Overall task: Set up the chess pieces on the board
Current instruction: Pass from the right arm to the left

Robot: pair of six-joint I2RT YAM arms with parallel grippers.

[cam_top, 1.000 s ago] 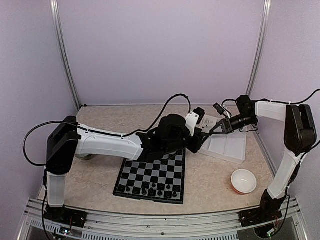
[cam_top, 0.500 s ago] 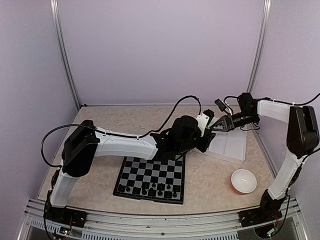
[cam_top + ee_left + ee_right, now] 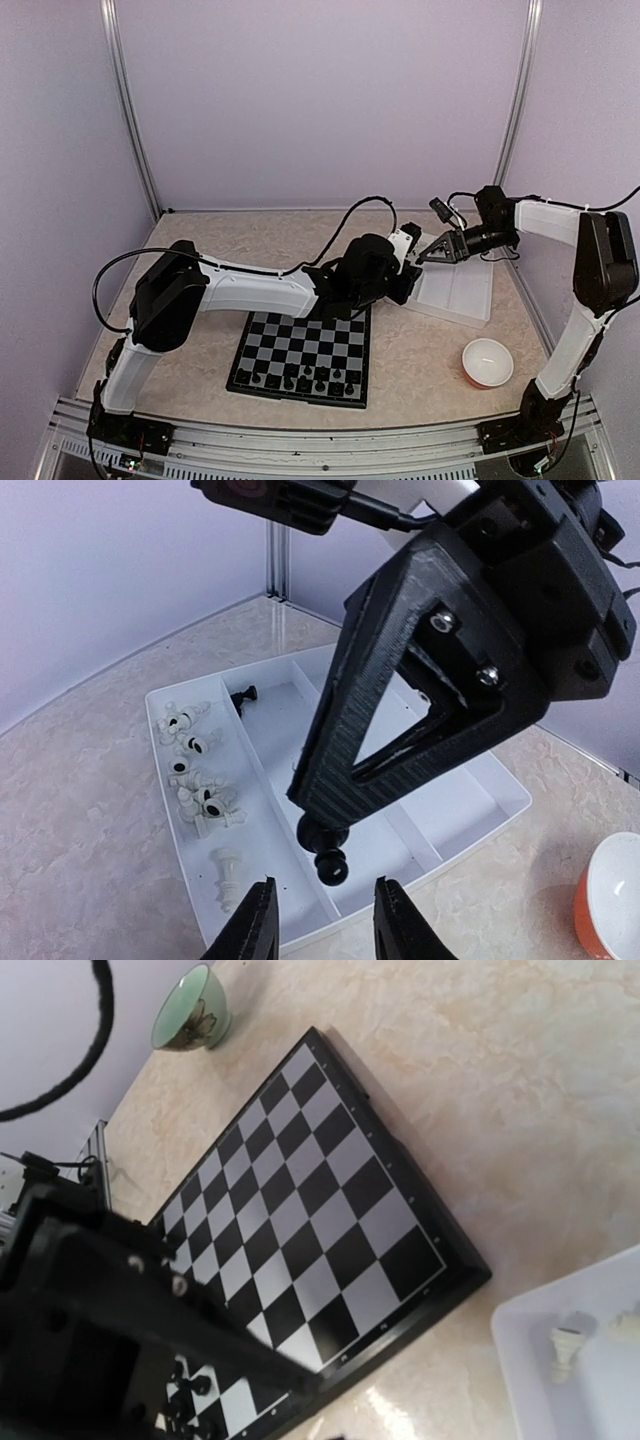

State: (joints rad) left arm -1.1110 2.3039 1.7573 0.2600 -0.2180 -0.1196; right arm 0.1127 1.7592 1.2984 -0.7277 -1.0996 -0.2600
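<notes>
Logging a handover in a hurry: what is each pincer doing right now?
Left pincer: open, fingers apart near the black chess piece, not touching it.
Right pincer: shut on the black chess piece.

Left wrist view: left claw (image 3: 318,915) cut off by the lower edge, fingertips only; the black piece (image 3: 330,867) partly buried in the right claw (image 3: 312,805) tips, type unclear; orange bowl (image 3: 612,900) cropped (right edge). Top view: left arm (image 3: 260,292) covers the board's (image 3: 300,350) far edge; chess pieces (image 3: 300,378) too small to identify.
</notes>
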